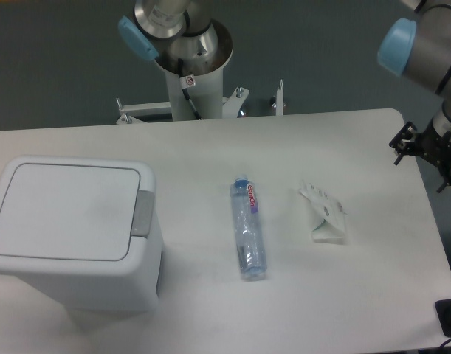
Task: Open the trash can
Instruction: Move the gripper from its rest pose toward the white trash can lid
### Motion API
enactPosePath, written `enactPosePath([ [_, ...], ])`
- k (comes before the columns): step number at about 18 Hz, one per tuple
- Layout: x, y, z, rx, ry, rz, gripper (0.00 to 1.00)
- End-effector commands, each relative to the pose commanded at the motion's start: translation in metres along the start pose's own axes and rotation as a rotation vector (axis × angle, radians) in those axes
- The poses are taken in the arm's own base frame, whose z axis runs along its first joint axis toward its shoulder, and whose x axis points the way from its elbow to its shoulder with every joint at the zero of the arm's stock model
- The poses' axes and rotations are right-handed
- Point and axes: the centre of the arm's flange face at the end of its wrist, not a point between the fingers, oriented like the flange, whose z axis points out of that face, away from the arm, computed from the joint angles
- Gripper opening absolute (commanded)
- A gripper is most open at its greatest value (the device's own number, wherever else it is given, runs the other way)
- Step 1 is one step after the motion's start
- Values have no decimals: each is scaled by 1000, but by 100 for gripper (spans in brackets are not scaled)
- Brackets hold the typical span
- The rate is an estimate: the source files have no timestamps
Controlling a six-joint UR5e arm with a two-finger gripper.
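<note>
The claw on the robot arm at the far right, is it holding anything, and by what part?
Nothing visible. The gripper sits at the table's right edge, partly cut off; no object shows in it.

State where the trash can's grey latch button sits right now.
In the camera view, the grey latch button sits at the right edge of the closed lid of the trash can, on the table's left side, facing the plastic bottle.

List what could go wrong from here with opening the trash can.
1. The gripper sits at the table's far right edge, the trash can at the far left; sweeping across low could knock the lying water bottle or the crumpled wrapper.
2. The grey latch button is narrow; an off-centre press may leave the closed lid shut.
</note>
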Motion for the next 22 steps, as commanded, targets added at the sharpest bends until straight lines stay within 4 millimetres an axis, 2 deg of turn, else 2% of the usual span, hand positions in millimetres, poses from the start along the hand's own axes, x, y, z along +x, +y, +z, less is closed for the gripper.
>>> enactPosePath([
  [9, 6, -14, 9, 4, -25, 9, 100],
  [16, 15, -51, 10, 133, -3, -222, 100],
  [18, 26, -76, 7, 160, 10, -301, 100],
  [21, 35, -113, 5, 193, 13, -332, 100],
  [22, 39, -121, 2, 210, 19, -357, 100],
])
